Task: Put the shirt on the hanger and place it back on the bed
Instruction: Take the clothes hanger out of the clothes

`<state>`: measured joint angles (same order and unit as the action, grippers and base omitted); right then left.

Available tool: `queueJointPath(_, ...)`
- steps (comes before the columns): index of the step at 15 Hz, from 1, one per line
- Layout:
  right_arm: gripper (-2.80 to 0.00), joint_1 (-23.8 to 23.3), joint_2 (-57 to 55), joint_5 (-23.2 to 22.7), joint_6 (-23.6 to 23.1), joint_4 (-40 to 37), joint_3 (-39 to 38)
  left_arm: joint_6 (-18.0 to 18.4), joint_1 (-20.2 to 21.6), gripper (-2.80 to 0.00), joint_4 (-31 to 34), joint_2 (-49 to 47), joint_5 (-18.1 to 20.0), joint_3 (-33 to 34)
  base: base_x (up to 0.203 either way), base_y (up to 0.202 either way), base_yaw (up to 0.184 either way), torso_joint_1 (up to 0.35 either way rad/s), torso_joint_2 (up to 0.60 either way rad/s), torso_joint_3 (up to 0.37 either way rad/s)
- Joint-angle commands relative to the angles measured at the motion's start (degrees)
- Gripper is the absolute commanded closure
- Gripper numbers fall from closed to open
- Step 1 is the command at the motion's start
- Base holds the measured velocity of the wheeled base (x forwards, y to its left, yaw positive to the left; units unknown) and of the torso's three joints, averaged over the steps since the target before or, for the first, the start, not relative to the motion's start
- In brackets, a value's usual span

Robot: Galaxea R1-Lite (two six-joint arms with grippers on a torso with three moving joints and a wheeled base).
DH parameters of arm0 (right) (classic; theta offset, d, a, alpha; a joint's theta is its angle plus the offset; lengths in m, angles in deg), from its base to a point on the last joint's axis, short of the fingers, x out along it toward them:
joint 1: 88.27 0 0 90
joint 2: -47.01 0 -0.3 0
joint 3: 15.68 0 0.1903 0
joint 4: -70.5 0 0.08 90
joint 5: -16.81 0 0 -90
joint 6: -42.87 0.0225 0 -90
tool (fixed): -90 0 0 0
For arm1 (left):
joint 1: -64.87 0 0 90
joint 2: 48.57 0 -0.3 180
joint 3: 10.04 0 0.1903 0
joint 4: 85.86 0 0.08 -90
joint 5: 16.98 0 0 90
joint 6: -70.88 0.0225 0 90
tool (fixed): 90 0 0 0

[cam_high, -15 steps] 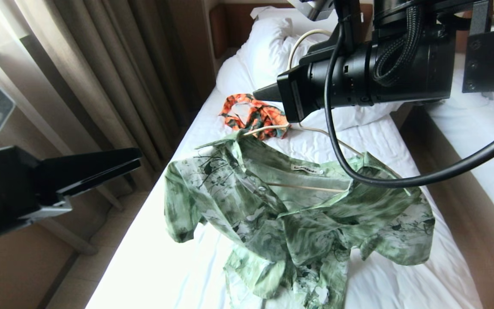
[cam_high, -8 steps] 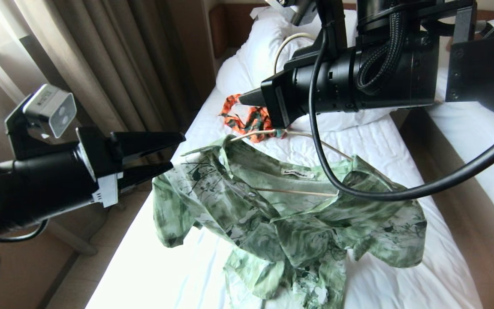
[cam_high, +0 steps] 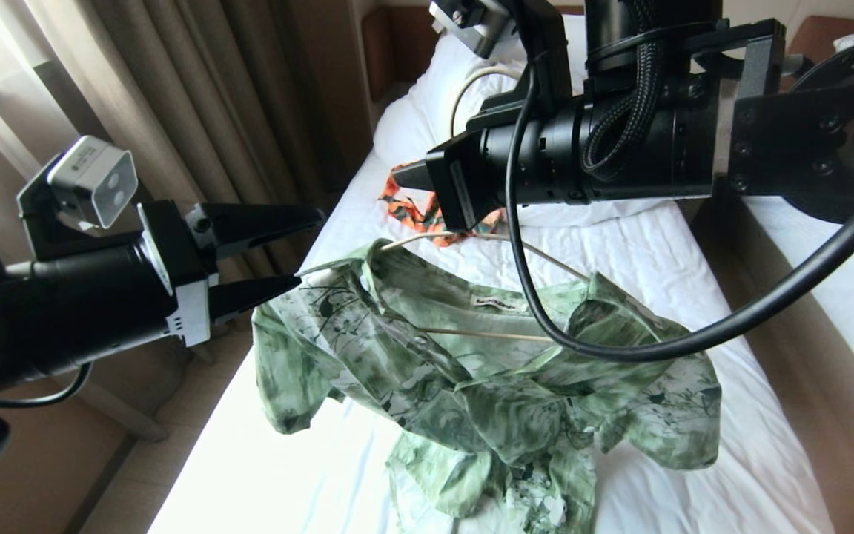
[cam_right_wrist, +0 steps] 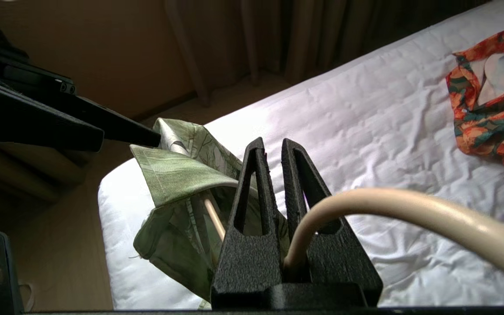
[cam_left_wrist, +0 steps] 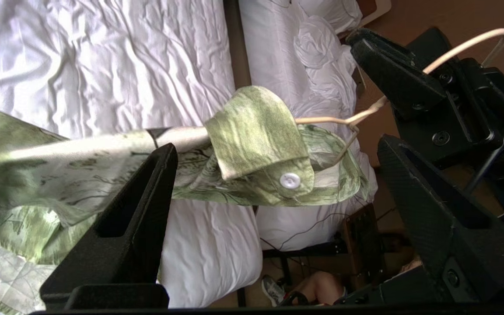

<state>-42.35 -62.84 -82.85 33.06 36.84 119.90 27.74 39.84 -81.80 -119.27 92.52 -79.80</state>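
Observation:
The green floral shirt (cam_high: 471,371) is draped over the cream wire hanger (cam_high: 486,334), whose bar shows inside the neck opening. Its upper part is lifted and its lower part lies crumpled on the bed (cam_high: 657,245). My right gripper (cam_high: 405,174) is shut on the hanger's neck, and the hook (cam_right_wrist: 409,210) curves back past its fingers. My left gripper (cam_high: 310,248) stands open at the shirt's left shoulder. In the left wrist view the buttoned collar (cam_left_wrist: 290,180) hangs just beyond the open fingers (cam_left_wrist: 147,197), with nothing held.
An orange-and-green garment (cam_high: 416,211) lies further up the bed near the duvet (cam_high: 457,89). Curtains (cam_high: 197,111) and floor border the bed's left side. A second white bed (cam_high: 827,245) stands to the right. A person's leg (cam_left_wrist: 322,284) shows beyond the beds.
My left gripper has come in from the left to the shirt's shoulder and opened wide. The right gripper has shifted left with the hanger, pulling the shirt leftward.

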Motion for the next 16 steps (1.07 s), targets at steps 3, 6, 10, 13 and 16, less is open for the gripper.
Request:
queueJointPath(3, 0.00, 0.99, -1.80, 0.17, -0.04, 3.08, 0.02, -0.90, -0.11, -2.80, -0.19, 0.46, 0.37, -0.02, 0.000, 0.000, 0.000, 0.000, 0.00, 0.000)
queueJointPath(6, 0.00, 2.25, -2.38, 0.26, -0.05, 3.55, 0.02, -1.16, -0.02, -2.80, -0.37, -0.27, 0.46, -0.20, 0.000, 0.000, 0.000, 0.000, 0.00, 0.000)
queueJointPath(10, 0.00, 2.81, -3.70, 1.92, -0.13, 5.41, 0.02, -1.23, 0.07, -2.80, -0.37, -0.40, 0.37, 0.07, 0.000, 0.000, 0.000, 0.000, 0.00, 0.000)
queueJointPath(13, 0.00, 3.82, -4.23, 2.10, -0.22, 5.54, 0.03, -1.16, 0.15, 0.00, -0.37, -0.23, 0.37, 0.07, 0.000, 0.000, 0.000, 0.000, 0.00, 0.000)
queueJointPath(16, 0.00, 4.32, -4.17, 2.38, -0.22, 6.67, 0.02, -1.15, 0.15, 0.00, -0.37, -0.33, 0.37, 0.23, 0.000, 0.000, 0.000, 0.000, 0.00, 0.000)
